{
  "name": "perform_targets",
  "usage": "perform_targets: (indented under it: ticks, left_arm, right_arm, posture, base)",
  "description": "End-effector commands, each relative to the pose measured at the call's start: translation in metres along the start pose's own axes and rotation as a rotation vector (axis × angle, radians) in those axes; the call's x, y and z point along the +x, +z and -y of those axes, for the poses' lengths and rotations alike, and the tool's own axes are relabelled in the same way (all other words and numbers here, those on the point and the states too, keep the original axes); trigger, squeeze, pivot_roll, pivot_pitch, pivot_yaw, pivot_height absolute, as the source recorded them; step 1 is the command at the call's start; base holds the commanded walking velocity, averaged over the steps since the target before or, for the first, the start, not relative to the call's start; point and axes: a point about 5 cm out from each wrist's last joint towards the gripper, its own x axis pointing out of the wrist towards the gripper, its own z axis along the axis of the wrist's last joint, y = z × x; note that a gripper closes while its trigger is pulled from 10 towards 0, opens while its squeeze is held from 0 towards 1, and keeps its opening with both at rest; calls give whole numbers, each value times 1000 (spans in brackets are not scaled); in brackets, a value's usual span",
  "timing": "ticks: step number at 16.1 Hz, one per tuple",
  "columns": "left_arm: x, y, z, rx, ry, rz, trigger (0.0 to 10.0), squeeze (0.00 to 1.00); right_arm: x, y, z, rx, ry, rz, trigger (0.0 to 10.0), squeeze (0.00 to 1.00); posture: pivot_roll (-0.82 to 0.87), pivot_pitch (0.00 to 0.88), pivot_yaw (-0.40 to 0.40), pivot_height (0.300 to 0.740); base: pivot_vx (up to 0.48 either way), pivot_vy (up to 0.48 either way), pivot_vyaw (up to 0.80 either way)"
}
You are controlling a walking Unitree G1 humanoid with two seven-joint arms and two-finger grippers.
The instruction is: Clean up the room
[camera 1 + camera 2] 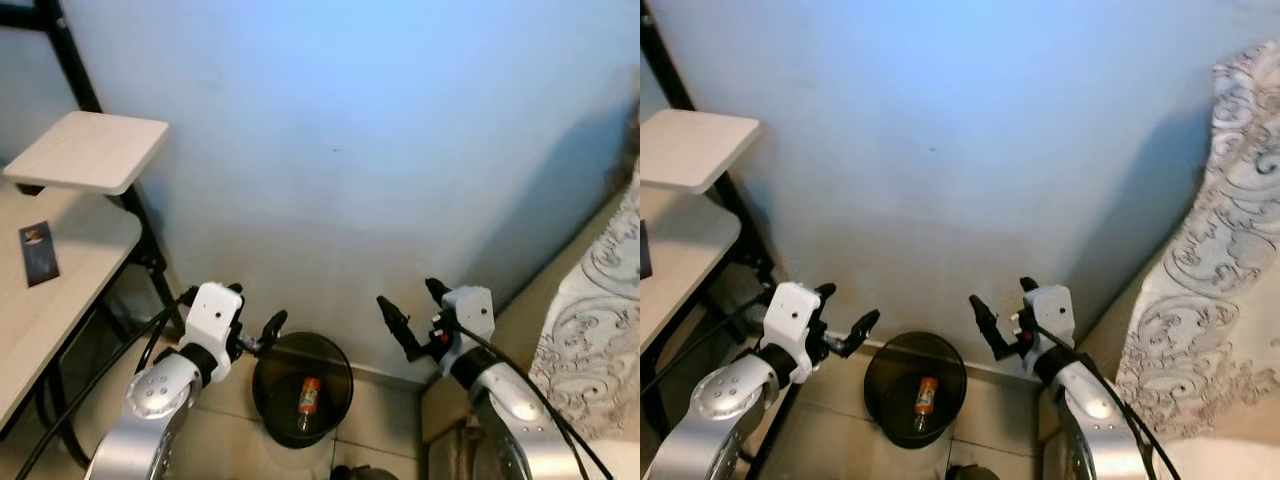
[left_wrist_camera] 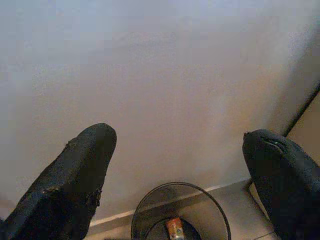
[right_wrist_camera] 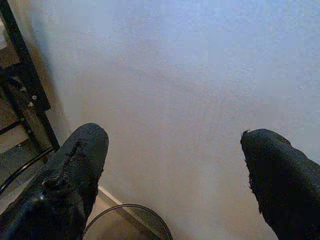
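Observation:
A round black waste bin [image 1: 272, 392] stands on the tiled floor against the pale wall, with an orange bottle [image 1: 309, 395] lying in it. My left gripper [image 1: 256, 303] hovers open and empty above the bin's left rim. To the right of the bin and higher up, my right gripper [image 1: 406, 292] is also open and holds nothing. In the left wrist view the bin [image 2: 141, 216] and the bottle [image 2: 175, 228] show between the spread fingers [image 2: 75, 175]. The right wrist view catches the bin's rim [image 3: 150, 214] under its fingers [image 3: 75, 170].
A light wooden desk [image 1: 60, 290] on a black frame stands at the left, with a raised shelf [image 1: 90, 150] and a dark card [image 1: 38, 252] on it. A bed with a grey patterned cover [image 1: 600, 310] is close on the right. The wall is straight ahead.

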Motion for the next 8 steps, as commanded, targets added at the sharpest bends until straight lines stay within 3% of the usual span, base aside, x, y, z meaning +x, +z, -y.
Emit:
perform_targets:
  ticks: [1,3,8]
  left_arm:
    - [2,3,2,12,-6,5,10000,0]
    - [2,5,-1,16,7,11,10000,0]
    - [0,4,-1,28,1,5,10000,0]
  right_arm:
    - [0,5,6,19,-12,14,10000,0]
    - [0,7,4,70,14,21,10000,0]
    - [1,5,0,63,32,3,10000,0]
  posture:
    - [89,0,-31,740]
    - [87,0,-31,740]
    - [86,0,-24,740]
  base:
    - [0,0,-800]
    - [0,0,-800]
    - [0,0,-800]
